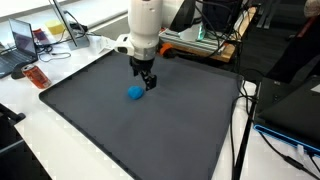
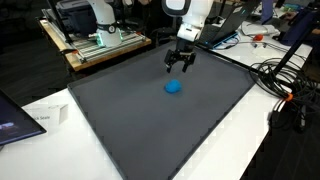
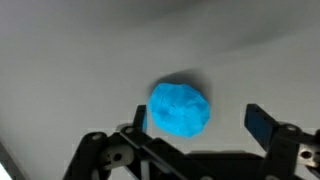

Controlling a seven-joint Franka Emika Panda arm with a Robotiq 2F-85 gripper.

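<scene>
Small blue ball, rounded but a little lumpy, matte and faintly grainy on the surface, soft-looking like foam or dough. Lying on a dark grey mat, towards its far half in both exterior views, well away from every edge. No lettering to be made out on it.

Just above and slightly beyond the ball, the hand, black, hanging from a white arm of smooth rounded segments. Fingers spread apart, clamped on nothing, clear of the ball and of the mat. In the wrist view, hand coming in from the bottom edge: black metal linkages, two flat fingertips to either side, ball between them and closer to the one on the left of that view. Same open stance in an exterior view.

Mat large, rectangular, flat and dull, covering most of a white tabletop, with a pale margin showing around it.

Farther out, in an exterior view, an open laptop near a corner, a small reddish-orange object just off the mat's edge, and black cables down one side. In an exterior view, a tangle of dark cables beside the mat, a white paper slip, and the white arm's base on a metal frame at the back.
</scene>
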